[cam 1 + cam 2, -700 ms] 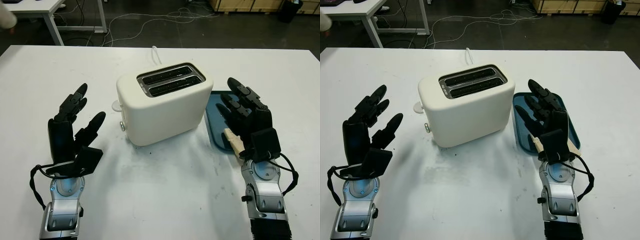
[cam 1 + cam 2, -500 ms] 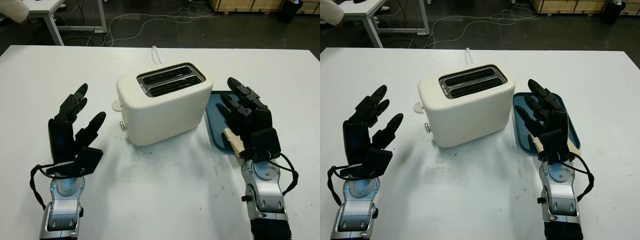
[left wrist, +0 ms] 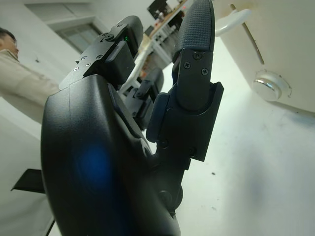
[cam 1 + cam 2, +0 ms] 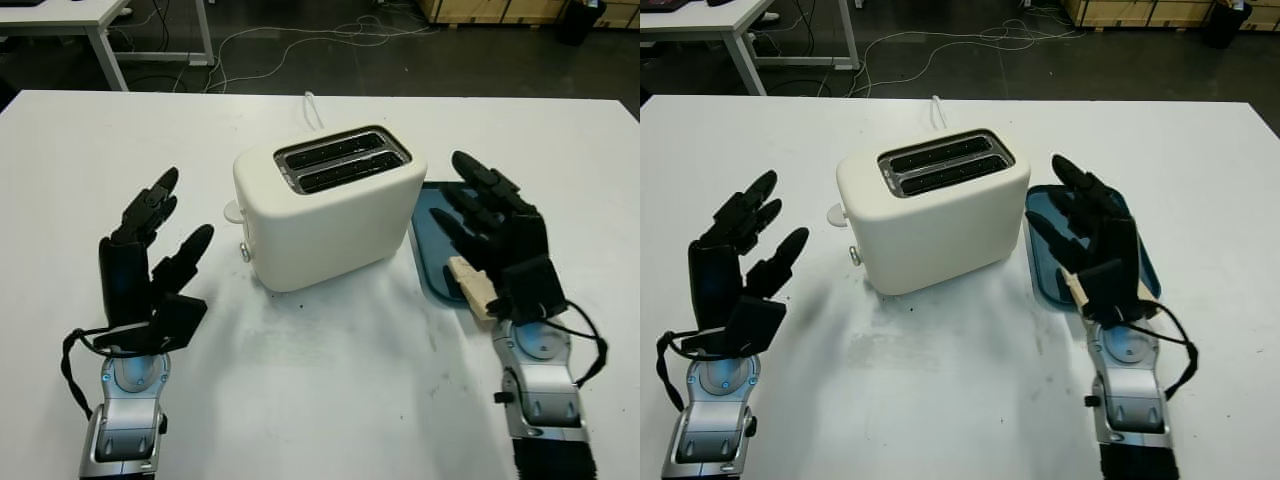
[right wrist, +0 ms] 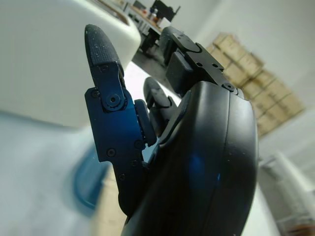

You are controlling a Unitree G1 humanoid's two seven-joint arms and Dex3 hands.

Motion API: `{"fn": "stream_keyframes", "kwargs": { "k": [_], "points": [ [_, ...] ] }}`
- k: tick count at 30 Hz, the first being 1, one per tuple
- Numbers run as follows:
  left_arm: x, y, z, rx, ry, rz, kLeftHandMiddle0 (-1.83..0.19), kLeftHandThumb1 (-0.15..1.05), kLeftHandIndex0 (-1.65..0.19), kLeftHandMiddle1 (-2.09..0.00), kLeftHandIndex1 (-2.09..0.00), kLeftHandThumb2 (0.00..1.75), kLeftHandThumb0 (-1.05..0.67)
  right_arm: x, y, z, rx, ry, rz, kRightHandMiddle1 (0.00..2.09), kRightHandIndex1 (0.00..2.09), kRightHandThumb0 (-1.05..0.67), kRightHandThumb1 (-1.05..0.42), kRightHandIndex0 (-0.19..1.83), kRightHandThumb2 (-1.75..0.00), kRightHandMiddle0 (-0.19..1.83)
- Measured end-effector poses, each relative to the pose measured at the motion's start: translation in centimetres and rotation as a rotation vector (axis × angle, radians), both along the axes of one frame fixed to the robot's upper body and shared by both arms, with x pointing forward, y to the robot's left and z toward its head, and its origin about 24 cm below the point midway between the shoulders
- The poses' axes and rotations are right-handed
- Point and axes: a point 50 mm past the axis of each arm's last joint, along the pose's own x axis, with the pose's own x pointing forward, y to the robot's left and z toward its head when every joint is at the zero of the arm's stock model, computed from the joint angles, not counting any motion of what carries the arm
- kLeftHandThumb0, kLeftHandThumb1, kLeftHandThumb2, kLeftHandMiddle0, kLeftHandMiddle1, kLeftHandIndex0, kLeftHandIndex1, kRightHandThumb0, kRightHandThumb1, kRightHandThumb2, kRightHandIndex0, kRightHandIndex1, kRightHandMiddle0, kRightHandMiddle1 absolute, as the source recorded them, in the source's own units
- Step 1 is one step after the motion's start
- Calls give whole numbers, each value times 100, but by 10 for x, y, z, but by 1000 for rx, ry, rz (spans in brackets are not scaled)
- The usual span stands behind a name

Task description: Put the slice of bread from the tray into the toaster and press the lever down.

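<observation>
Reaching over the tray [image 4: 432,250], right hand [image 4: 500,245] open and holding nothing; bread [image 4: 470,286] lies beneath its palm, toaster [image 4: 330,205] just beside its thumb side. Advised: lower squarely and pinch the slice's edges before lifting. Left hand [image 4: 145,260] open, well apart; both toaster slots empty.
</observation>
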Motion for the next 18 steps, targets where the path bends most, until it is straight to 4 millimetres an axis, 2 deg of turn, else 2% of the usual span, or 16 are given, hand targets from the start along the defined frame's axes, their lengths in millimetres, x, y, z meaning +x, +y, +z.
{"fn": "stream_keyframes", "kwargs": {
  "k": [6, 11, 14, 18],
  "points": [
    [0, 0, 0, -1, 1, -2, -70, 92, -58, -3, 0, 22, -73, -19, -17, 16, -461, -33, 73, 0, 0, -59, -81, 55, 0, 51],
    [1, 0, 0, -1, 1, -4, -71, 92, -59, -3, 0, 22, -73, -37, -29, 29, -895, 102, 228, 0, 0, -76, -80, 29, 0, 32],
    [2, -1, 1, -2, -2, -5, -71, 92, -58, -3, 0, 22, -75, -44, -33, 44, -1175, 188, 270, 0, 0, -83, -78, 23, 0, 29],
    [2, 0, 1, -11, -1, -10, -71, 92, -58, -3, 0, 21, -73, -46, -32, 51, -1367, 249, 268, 0, 0, -87, -76, 21, 0, 28]
  ]
}}
